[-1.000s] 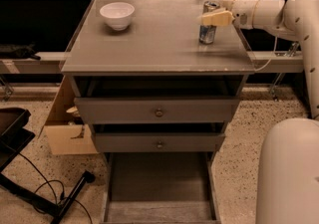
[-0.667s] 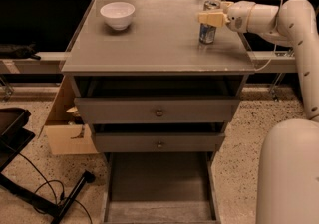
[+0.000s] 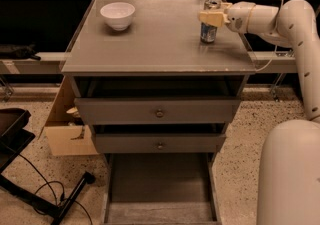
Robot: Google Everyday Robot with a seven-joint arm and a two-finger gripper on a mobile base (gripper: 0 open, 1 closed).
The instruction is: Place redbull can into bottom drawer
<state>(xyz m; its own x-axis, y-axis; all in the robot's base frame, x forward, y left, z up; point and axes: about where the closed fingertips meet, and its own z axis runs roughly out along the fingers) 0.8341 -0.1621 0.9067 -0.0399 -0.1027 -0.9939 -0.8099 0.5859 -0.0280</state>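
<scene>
The redbull can (image 3: 208,33) stands upright on the cabinet's top, at its right rear. My gripper (image 3: 212,17) reaches in from the right and is shut on the can at mid-height. One pale finger (image 3: 210,17) crosses the can's front and the other is hidden behind it. The can's silver top shows above the finger. The bottom drawer (image 3: 159,179) is pulled out towards me at floor level, with its flat grey floor bare. The two upper drawers (image 3: 159,113) with small round knobs are nearly shut.
A white bowl (image 3: 118,15) sits at the top's left rear. A cardboard box (image 3: 65,129) stands on the floor left of the cabinet. A black stand with cables (image 3: 30,189) lies at the lower left. My pale body (image 3: 290,179) fills the lower right.
The gripper has dropped slightly along the can, and the can's top still shows above the finger. The arm has bent in closer. The can stays on the top.
</scene>
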